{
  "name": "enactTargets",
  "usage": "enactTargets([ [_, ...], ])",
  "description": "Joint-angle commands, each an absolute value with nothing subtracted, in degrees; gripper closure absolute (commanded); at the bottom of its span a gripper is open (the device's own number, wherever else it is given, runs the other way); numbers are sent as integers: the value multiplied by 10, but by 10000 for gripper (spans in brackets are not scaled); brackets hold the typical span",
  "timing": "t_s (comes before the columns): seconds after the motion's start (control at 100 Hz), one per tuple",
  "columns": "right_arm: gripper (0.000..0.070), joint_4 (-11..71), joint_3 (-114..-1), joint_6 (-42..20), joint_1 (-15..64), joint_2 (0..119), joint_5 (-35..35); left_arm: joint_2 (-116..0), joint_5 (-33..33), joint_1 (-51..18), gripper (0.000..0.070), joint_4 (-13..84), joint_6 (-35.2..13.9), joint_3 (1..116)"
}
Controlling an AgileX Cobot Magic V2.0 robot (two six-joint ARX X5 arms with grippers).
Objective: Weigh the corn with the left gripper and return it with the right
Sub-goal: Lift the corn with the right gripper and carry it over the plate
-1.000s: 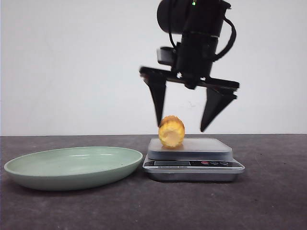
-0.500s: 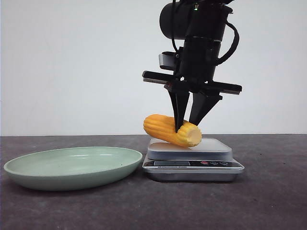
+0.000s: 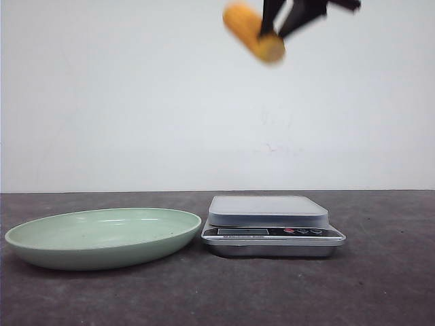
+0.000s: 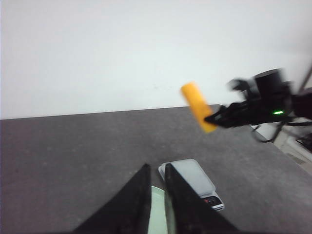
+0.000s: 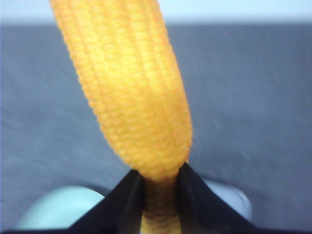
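The corn (image 3: 253, 32) hangs tilted high above the scale (image 3: 272, 227), clamped near its paler end in the right end effector (image 3: 284, 24) (blurred). The left end effector (image 4: 157, 195) is nearly closed, gripping nothing. A green plate (image 3: 103, 235) sits beside the scale on the worktop (image 3: 380, 285).

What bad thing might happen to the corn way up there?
It might slip and fall. The right pincer pinches the corn only near one end, so most of the cob sticks out to the side. It hangs high above the scale, tilted and blurred with motion, so a drop could hit the scale or bounce onto the table and miss the green plate.
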State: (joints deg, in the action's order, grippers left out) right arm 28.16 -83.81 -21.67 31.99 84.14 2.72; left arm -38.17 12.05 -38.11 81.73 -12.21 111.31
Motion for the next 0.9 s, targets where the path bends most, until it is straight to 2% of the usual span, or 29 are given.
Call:
enactTargets([
  [0.0,700,266,-849,-210,329,832,13,-385,137,-384,688,848,-125,1124],
  [0.25,700,275,-849,-239,348,813,-93,-385,200,-384,688,848,-125,1124],
  [0.36,700,288,-849,-248,371,835,-101,-385,210,-384,688,848,-126,1124],
  [0.65,700,274,-848,-334,408,983,-182,-385,212,-384,683,848,-131,1124],
  [0.89,700,271,-848,-392,436,1116,-194,-385,212,-384,683,848,-131,1123],
])
